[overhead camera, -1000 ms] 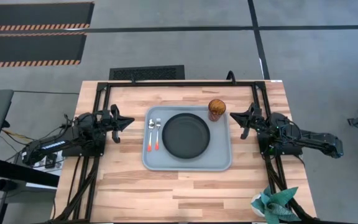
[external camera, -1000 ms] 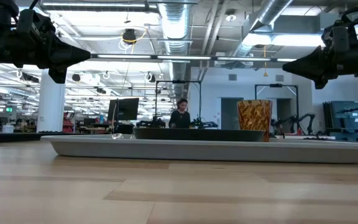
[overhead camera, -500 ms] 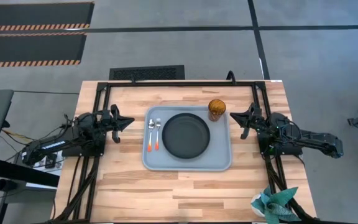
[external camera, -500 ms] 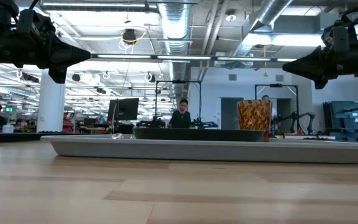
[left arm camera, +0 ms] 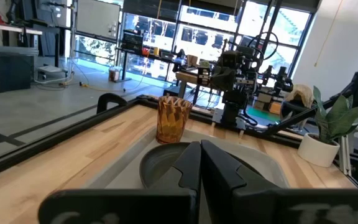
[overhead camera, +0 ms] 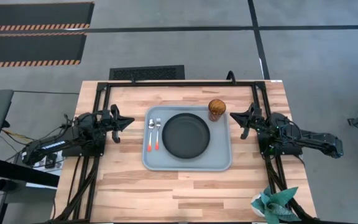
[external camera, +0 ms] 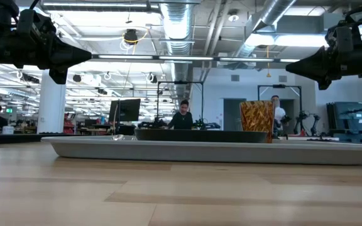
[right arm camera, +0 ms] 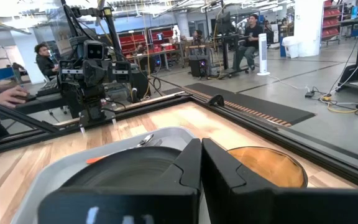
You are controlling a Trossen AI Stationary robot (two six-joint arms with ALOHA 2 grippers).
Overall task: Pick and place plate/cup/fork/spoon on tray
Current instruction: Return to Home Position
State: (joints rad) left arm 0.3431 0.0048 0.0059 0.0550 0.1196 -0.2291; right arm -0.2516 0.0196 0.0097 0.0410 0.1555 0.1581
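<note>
With both the left gripper (overhead camera: 129, 121) and right gripper (overhead camera: 233, 116) closed and empty, the likeliest slip was knocking the cup (overhead camera: 217, 109) perched at the tray (overhead camera: 222, 163) corner.

An open-plan robotics lab: exposed ceiling ducts (external camera: 175, 25), red shelving (right arm camera: 151, 37), other robot rigs (left arm camera: 238, 81).

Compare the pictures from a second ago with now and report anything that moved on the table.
Nothing on the table visibly changed. The round matte black plate, amber glass cup, orange-handled fork and spoon lie as before on the pale blue-grey tray. The left gripper and right gripper stay shut and empty beside it. Only people in the room behind shifted.
</note>
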